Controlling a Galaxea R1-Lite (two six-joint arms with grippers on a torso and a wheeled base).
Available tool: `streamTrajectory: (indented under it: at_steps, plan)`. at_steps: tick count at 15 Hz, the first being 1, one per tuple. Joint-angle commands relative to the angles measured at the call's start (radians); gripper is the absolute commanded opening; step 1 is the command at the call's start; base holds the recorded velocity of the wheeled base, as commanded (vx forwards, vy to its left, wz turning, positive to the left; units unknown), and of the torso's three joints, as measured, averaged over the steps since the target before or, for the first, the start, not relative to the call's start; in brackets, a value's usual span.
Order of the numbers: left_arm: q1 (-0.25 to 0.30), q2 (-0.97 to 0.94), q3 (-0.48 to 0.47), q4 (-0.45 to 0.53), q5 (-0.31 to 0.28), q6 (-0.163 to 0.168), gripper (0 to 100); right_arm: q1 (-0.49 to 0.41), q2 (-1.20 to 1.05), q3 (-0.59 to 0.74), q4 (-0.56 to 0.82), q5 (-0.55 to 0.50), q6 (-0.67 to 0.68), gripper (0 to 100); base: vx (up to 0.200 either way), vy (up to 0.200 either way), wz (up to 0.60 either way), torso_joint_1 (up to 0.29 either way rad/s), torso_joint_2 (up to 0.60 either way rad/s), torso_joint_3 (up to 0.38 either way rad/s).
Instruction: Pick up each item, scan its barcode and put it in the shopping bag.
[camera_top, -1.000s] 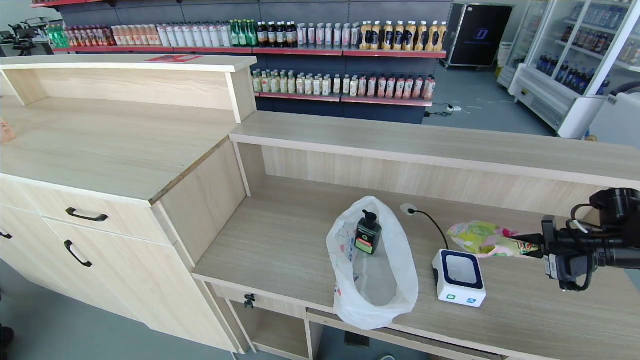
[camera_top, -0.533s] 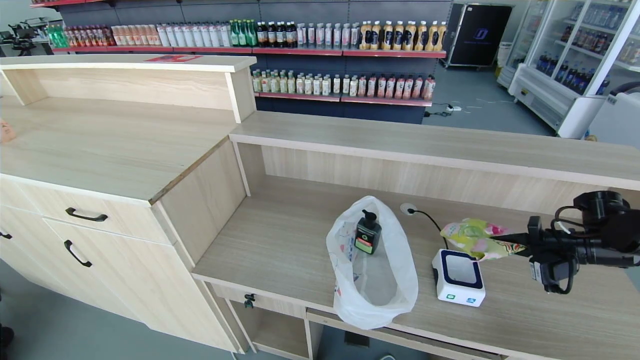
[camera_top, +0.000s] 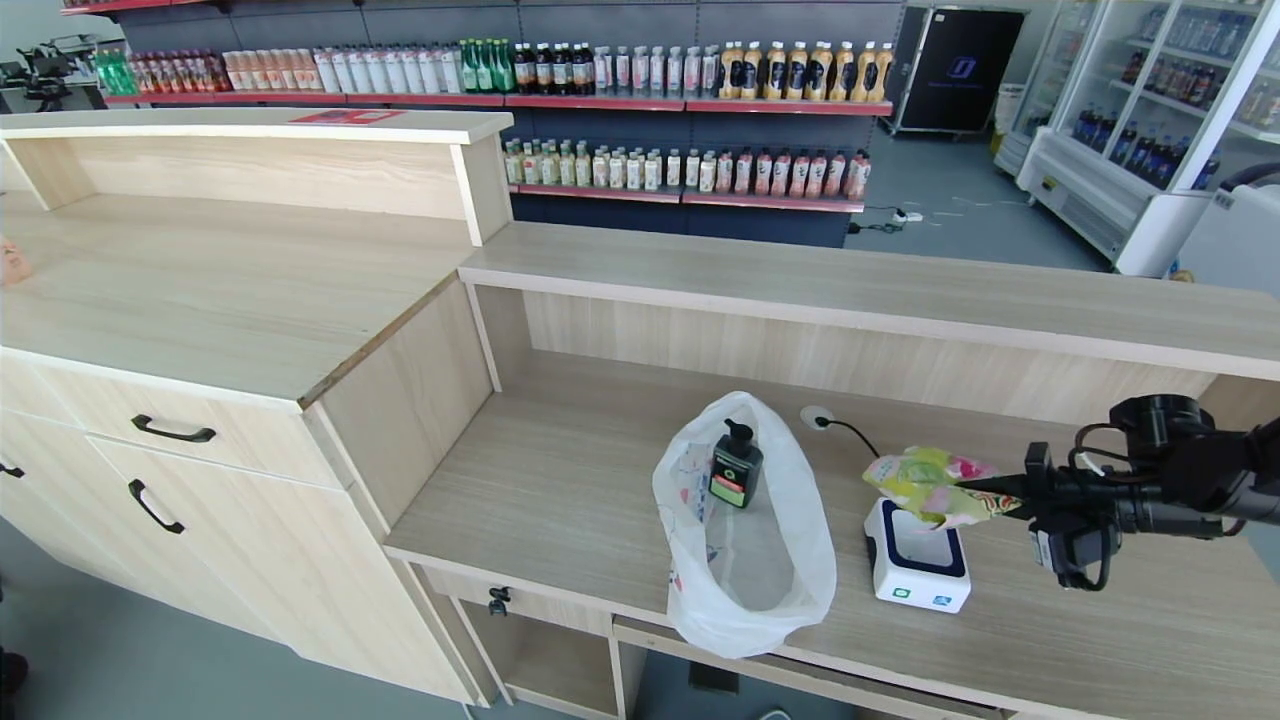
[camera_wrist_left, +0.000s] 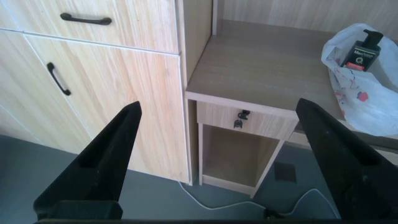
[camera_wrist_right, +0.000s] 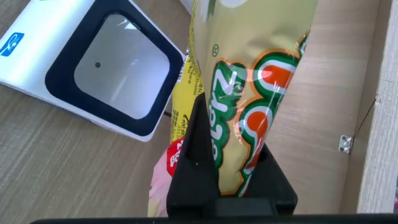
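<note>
My right gripper (camera_top: 1005, 487) is shut on one end of a yellow-green snack bag (camera_top: 928, 483) and holds it in the air over the top of the white barcode scanner (camera_top: 917, 568). In the right wrist view the snack bag (camera_wrist_right: 249, 93) runs out from between the black fingers (camera_wrist_right: 199, 134), with the scanner (camera_wrist_right: 102, 71) and its dark window beside it. A white plastic shopping bag (camera_top: 745, 560) lies open on the lower counter left of the scanner, with a black pump bottle (camera_top: 736, 467) standing in it. My left gripper (camera_wrist_left: 217, 162) is open, off the counter's left end, high in front of the cabinet.
A black cable (camera_top: 860, 440) runs from a grommet in the counter to the scanner. A raised shelf (camera_top: 860, 290) backs the counter. Drawers with black handles (camera_top: 172, 434) stand at the left. Shelves of bottles line the far wall.
My right gripper has carried the snack bag leftward, from right of the scanner to above it. The shopping bag, bottle and scanner have stayed put.
</note>
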Motion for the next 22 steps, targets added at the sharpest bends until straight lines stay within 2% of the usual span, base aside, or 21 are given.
streamTrajectory:
  at_steps: [1, 6, 22]
  plan:
    - [0.000, 0.000, 0.000, 0.001, 0.000, -0.001, 100, 0.015, 0.027, -0.014, -0.001, 0.001, 0.001, 0, 0.000, 0.000, 0.00, 0.000, 0.00, 0.000]
    - [0.000, 0.000, 0.000, 0.000, 0.000, -0.001, 100, 0.010, 0.035, -0.021, -0.056, 0.000, -0.004, 0, 0.000, 0.000, 0.00, 0.000, 0.00, 0.000]
    - [0.000, 0.000, 0.000, 0.000, 0.000, 0.001, 100, 0.010, 0.046, -0.014, -0.070, 0.001, -0.025, 0, 0.000, 0.000, 0.00, 0.000, 0.00, 0.000]
